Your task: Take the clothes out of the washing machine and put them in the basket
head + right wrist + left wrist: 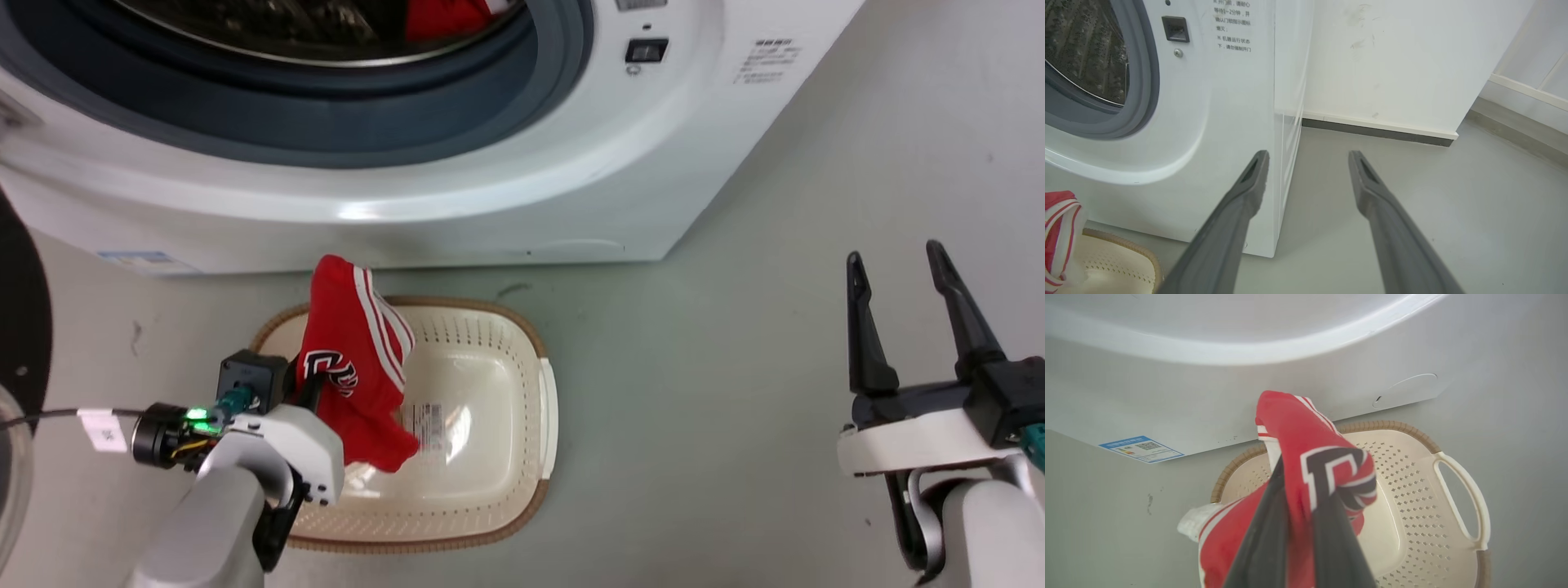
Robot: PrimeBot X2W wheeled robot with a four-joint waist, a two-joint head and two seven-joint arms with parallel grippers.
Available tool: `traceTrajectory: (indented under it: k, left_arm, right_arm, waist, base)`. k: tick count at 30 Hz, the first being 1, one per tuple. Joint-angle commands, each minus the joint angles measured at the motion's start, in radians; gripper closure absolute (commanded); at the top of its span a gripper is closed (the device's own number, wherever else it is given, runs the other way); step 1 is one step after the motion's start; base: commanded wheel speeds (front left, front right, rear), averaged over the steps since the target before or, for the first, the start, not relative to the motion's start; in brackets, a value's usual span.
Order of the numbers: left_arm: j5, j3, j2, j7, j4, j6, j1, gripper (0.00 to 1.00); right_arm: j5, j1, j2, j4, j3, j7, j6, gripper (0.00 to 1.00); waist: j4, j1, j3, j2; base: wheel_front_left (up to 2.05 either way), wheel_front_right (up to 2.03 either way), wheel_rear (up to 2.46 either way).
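Your left gripper (1304,486) is clamped on 1 red garment (359,359). It is bunched between both fingers, drapes past their tips toward 12 o'clock and hangs over the basket (549,408). It looks soft, light and floppy, so pinch a thick fold. At 12 o'clock, red cloth (445,16) lies in the washing machine (490,196). At 3 o'clock, your right gripper (894,269) is spread and holds nothing.

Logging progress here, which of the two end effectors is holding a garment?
The left end effector: shut on a red jersey above the basket. The right end effector is open and empty.
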Motion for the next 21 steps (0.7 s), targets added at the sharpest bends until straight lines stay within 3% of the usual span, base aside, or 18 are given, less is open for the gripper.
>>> traceTrajectory:
  k: [1,13,21]
  left_arm:
    - [0.01,0.001,-0.018,-0.007,0.041,-0.013,-0.047,1.0]
    - [0.071,-0.024,-0.067,-0.007,0.377,-0.073,-0.285,1.0]
    - [0.062,-0.033,-0.097,-0.002,0.53,-0.098,-0.389,1.0]
  right_arm:
    - [-0.008,-0.027,0.0,-0.014,-0.001,-0.002,-0.001,0.0]
    - [-0.01,-0.11,0.0,-0.09,0.005,-0.002,-0.001,0.0]
    - [-0.02,-0.127,0.0,-0.128,-0.01,-0.002,-0.001,0.0]
  waist:
    - [-0.015,-0.0001,0.095,0.0]
    - [-0.046,-0.0001,0.358,0.0]
    - [-0.052,-0.0001,0.457,0.0]
  base:
    - [0.0,0.0,0.0]
    - [0.0,0.0,0.0]
    - [0.0,0.0,0.0]
